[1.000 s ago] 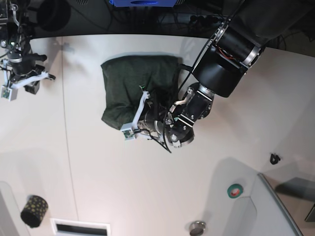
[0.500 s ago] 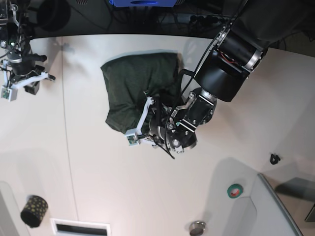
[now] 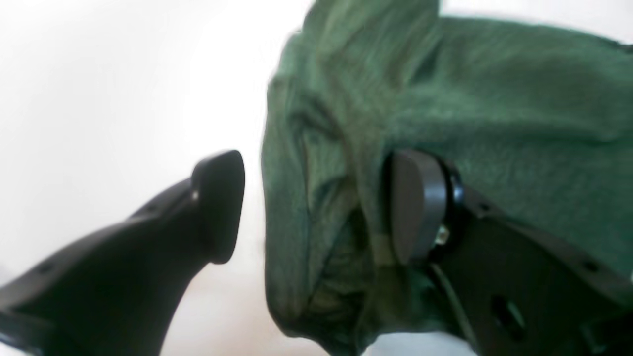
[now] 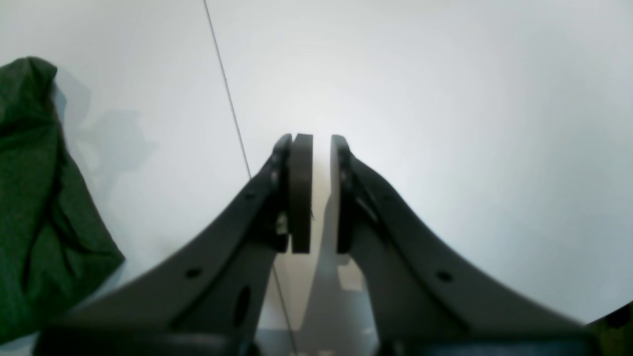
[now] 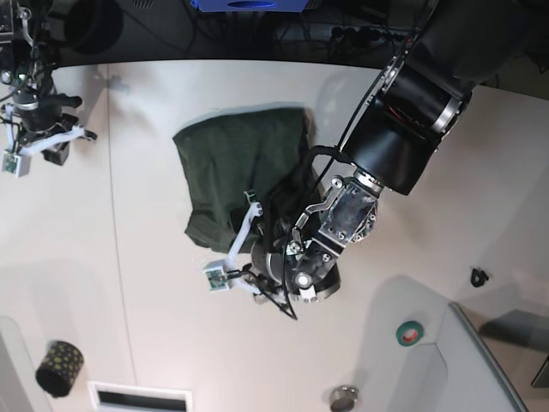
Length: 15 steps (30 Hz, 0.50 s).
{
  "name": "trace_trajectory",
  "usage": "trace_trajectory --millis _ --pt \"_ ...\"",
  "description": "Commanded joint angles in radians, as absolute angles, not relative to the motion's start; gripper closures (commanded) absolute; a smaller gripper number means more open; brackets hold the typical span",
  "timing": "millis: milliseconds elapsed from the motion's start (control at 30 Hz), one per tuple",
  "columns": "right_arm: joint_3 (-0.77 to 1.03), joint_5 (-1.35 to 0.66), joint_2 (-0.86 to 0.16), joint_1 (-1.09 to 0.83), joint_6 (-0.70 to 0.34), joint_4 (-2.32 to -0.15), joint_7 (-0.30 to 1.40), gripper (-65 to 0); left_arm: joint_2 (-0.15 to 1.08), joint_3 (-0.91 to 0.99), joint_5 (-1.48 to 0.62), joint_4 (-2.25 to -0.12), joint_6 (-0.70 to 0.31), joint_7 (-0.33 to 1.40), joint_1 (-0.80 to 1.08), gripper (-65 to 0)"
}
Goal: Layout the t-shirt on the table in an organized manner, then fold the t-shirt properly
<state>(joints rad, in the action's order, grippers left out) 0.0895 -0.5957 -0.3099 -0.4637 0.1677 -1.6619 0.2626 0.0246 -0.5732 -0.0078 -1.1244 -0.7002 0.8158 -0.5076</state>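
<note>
Left gripper [image 3: 316, 207] spread wide, one pad [image 3: 413, 205] lying against a bunched fold of the t-shirt [image 5: 240, 176], the other pad [image 3: 220, 202] standing clear over bare table [image 5: 154, 326]; nothing pinched. Right gripper [image 4: 321, 193] nearly pressed together with only a narrow gap, holding nothing, parked off to the side near the table seam. T-shirt heaped in a rumpled, partly folded block toward the far middle of the table, just beside the left wrist. Likely trouble: loose cloth snagging on the touching pad and dragging the fold out of shape on retreat. No brand, label or readable writing anywhere
</note>
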Motion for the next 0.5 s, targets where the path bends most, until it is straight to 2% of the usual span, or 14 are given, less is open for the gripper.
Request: trace_trajectory --millis 0,400,467 --pt "0.094 -0.591 -0.321 -0.461 0.166 -1.675 0.240 -5.7 0.030 -0.575 -0.010 -1.162 -0.698 0.826 -0.538 -43.3" --pt "0.093 -0.591 -0.321 -0.449 0.166 -1.675 0.240 -5.7 0.059 -0.572 -0.018 -1.303 -0.698 0.849 -0.460 -42.5" --pt "0.090 -0.591 -0.321 -0.449 0.166 -1.675 0.240 -5.7 0.074 -0.578 -0.012 -1.382 -0.698 0.897 -0.412 -38.5"
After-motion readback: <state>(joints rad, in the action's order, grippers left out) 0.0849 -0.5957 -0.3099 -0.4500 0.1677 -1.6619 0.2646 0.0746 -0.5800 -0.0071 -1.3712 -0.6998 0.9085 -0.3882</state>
